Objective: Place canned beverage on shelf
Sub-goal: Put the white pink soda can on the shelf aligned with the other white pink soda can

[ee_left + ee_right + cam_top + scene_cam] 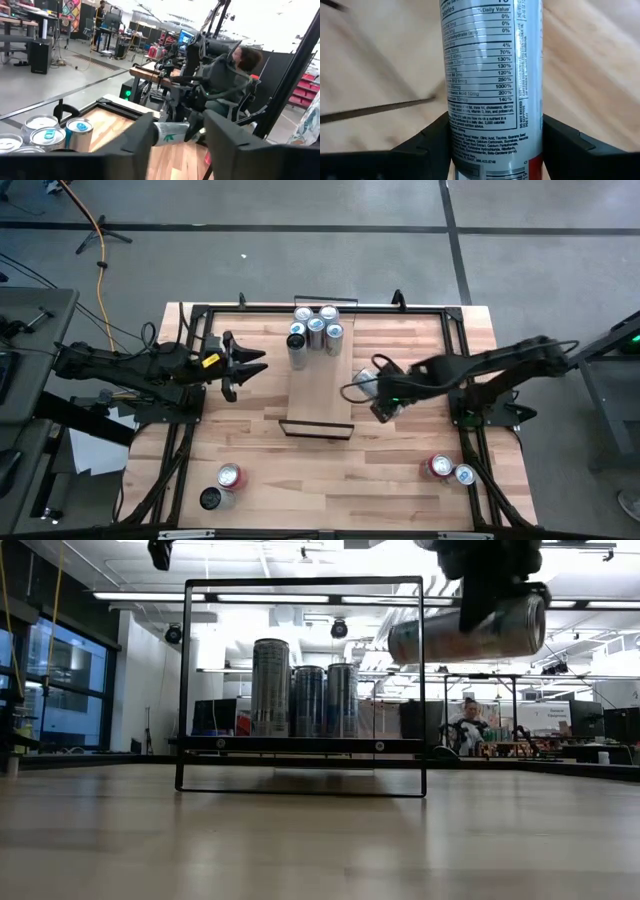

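Six cans (315, 328) stand clustered on the shelf's (320, 385) far end. Right of the shelf, the right gripper (372, 395) holds a can (362, 386); the left gripper (250, 368) is to the shelf's left.

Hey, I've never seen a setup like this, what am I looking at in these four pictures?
Two robot arms work at a wooden table. One picture looks straight down, one looks level across the tabletop, and two come from cameras on the arms' wrists. The right tool grips a silver can, lifted and lying sideways beside the shelf. The left tool is empty, fingers apart. Six cans stand at the shelf's far end; two pairs of spare cans wait near the table's front corners.
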